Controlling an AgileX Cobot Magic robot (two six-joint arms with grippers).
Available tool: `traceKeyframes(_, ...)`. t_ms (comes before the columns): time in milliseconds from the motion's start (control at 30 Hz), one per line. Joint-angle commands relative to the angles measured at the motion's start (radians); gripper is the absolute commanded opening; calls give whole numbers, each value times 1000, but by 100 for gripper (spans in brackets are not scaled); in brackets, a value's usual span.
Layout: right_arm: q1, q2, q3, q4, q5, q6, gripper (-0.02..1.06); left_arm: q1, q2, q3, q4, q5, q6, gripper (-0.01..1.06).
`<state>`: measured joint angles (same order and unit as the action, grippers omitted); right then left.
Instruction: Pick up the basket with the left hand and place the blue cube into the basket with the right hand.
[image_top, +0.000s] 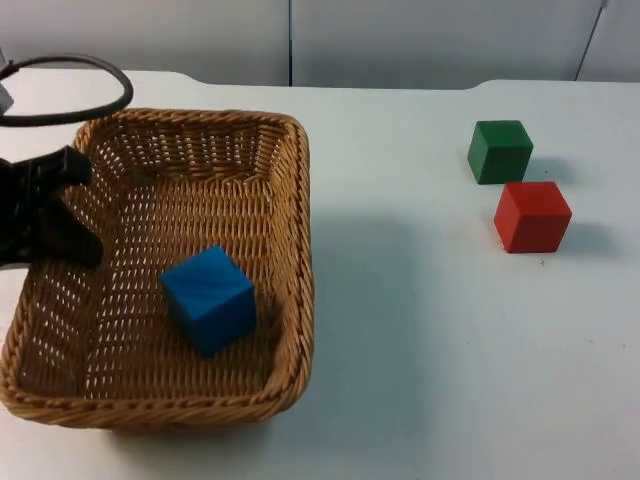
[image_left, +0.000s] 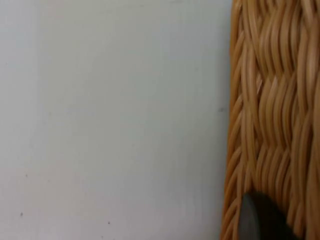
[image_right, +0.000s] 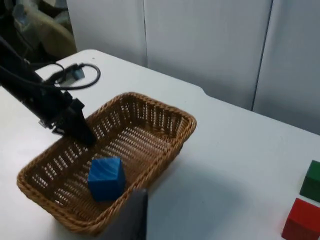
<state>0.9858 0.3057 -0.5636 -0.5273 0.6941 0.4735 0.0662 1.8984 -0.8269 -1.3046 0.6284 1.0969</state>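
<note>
1. The white worktop (image_top: 420, 330) runs back to a grey partition wall.
2. Nearest, the woven wicker basket (image_top: 290, 300) already holds the blue wooden cube (image_top: 208, 298), so placing looks done.
3. The left claw (image_top: 62, 205) pinches the basket's rim.
4. I cannot tell the right claw's state.

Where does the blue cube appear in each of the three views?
Top view: the blue cube lies inside the wicker basket, toward its near right part.
Left wrist view: no cube, just the basket's woven wall and white table.
Right wrist view: the cube lies inside the basket.
Shared landmark: the basket.
</note>
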Motion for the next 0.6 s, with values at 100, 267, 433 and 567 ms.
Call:
traceKeyframes(100,3,-51,4,9,30,-10,104,0,50,-54,-45,36,24,0)
traceKeyframes(267,3,-49,4,11,65,-6,104,0,67,-80,-76,32,26,0)
traceKeyframes(433,3,-49,4,9,64,-6,104,0,73,-80,-83,9,53,0)
traceKeyframes(567,3,-49,4,5,64,-6,104,0,97,-82,-87,8,60,0)
